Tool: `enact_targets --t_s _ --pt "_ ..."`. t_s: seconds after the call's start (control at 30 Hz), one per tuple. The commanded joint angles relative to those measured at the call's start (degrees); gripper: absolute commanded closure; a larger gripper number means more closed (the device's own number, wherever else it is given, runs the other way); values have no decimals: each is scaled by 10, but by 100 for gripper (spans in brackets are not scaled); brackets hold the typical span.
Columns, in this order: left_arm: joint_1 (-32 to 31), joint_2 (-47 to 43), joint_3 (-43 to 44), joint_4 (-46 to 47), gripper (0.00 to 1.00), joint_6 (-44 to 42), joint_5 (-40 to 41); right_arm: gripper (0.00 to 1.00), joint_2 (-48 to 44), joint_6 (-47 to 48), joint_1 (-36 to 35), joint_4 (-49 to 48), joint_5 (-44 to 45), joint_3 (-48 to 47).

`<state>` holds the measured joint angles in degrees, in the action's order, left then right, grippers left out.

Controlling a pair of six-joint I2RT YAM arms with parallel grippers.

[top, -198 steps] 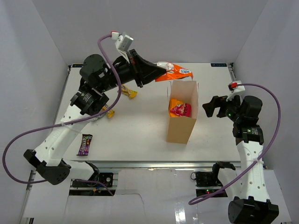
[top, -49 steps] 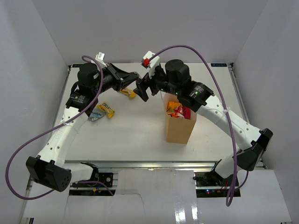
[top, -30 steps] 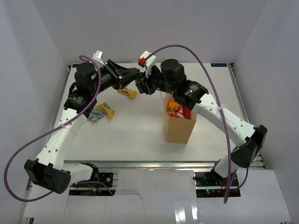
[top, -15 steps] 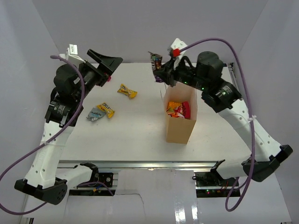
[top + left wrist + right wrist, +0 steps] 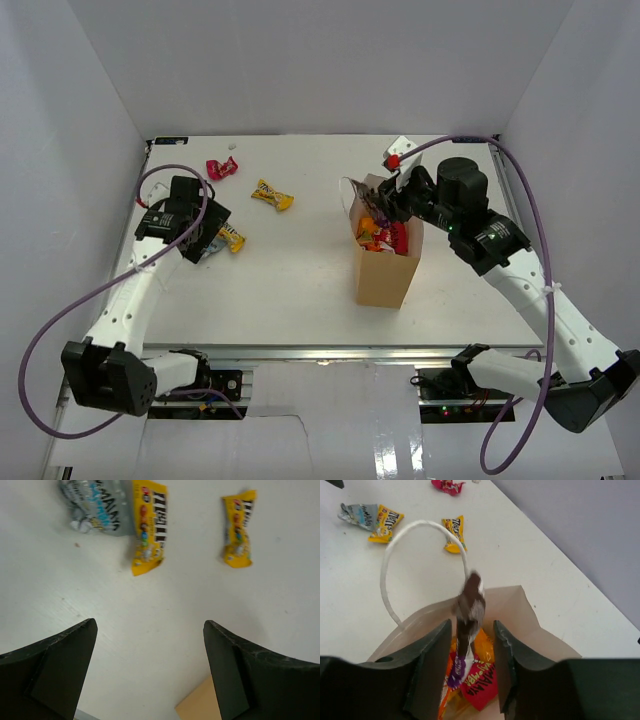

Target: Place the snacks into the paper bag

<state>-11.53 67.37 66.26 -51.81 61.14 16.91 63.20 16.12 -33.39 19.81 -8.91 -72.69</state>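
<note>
Right pincer (image 5: 472, 630) part-open directly over the paper bag (image 5: 515, 605) mouth. Purple packet (image 5: 468, 611) sits loose between the jaws with gaps both sides, so it reads as a drop onto the red packet (image 5: 482, 677) inside. Left pincer (image 5: 150, 665) wide open and empty, well left of the bag over the yellow M&M's packet (image 5: 149, 527), likely the next pick

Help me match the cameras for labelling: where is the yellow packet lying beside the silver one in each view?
Top external: yellow packet, left of centre.
Left wrist: yellow packet, top, left of centre.
Right wrist: yellow packet, top-left corner.
Shared landmark: paper bag, also at left wrist's bottom edge and right wrist's foreground.
</note>
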Motion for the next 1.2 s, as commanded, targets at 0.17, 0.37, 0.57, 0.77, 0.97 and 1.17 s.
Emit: enact_targets --t_s 0.17,0.37,0.57,0.77,0.97,1.17 --pt "54 135 -30 -36 2 18 -10 27 -26 35 1 -17 22 20" --pt "58 246 29 40 3 -54 -49 11 -28 79 6 11 -65 -19" --pt "63 354 102 68 7 -74 -71 8 -27 113 16 39 -166 -42" --pt "66 418 133 73 27 -92 -71 7 -24 110 23 36 -194 -47" --pt "69 389 114 101 71 -115 -95 8 11 69 24 23 -262 -86" --pt "68 283 65 175 77 -171 -168 11 121 -96 18 -52 -356 -155"
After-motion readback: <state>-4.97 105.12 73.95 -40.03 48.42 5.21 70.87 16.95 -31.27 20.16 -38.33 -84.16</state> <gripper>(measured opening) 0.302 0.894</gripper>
